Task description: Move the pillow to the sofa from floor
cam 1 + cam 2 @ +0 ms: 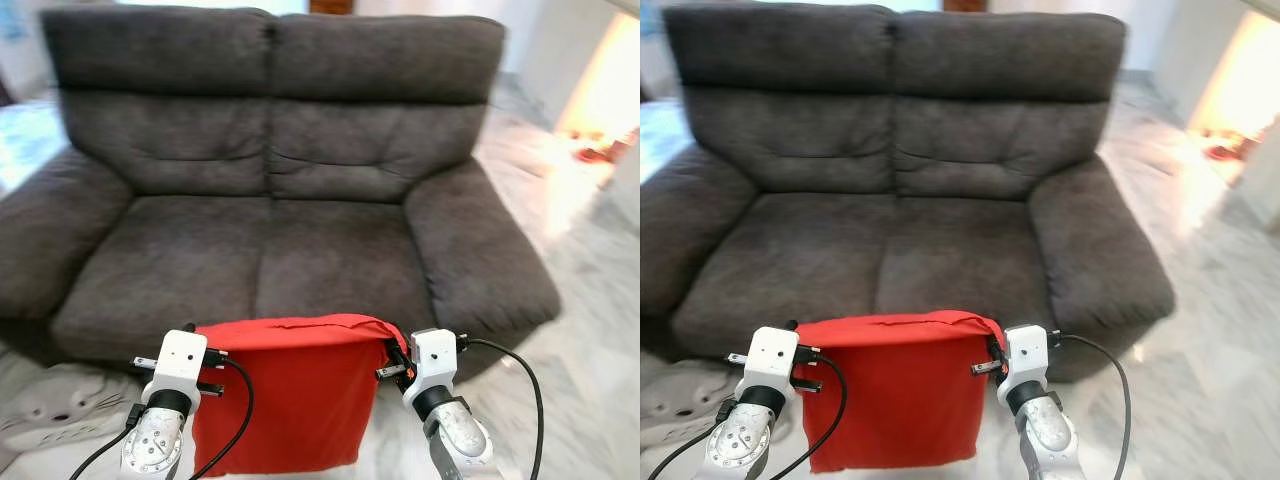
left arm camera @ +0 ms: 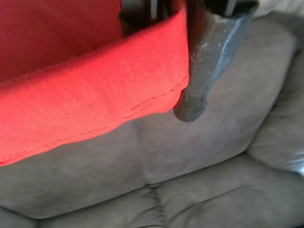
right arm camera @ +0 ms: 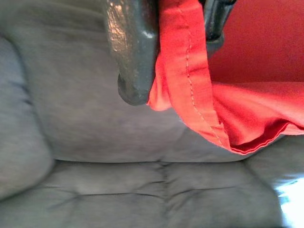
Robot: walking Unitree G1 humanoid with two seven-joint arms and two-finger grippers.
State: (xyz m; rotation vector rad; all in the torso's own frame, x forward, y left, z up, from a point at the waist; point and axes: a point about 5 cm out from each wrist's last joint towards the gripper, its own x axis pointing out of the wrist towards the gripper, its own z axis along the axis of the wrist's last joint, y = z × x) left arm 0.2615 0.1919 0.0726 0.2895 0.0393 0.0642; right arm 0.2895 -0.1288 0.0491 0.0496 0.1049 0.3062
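The red pillow (image 1: 285,395) is hanging upright before the sofa (image 1: 270,250), top edge level, left gripper (image 1: 205,362) and right gripper (image 1: 392,362) clamping its upper corners.

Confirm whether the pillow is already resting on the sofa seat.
No, the pillow hangs in front of the sofa, held by both top corners.

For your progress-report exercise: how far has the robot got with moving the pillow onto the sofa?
Done: the red pillow is off the floor. In hand: the left hand and right hand each pinch a top corner, holding it just in front of the grey sofa. Left: carry it over the seat and release.
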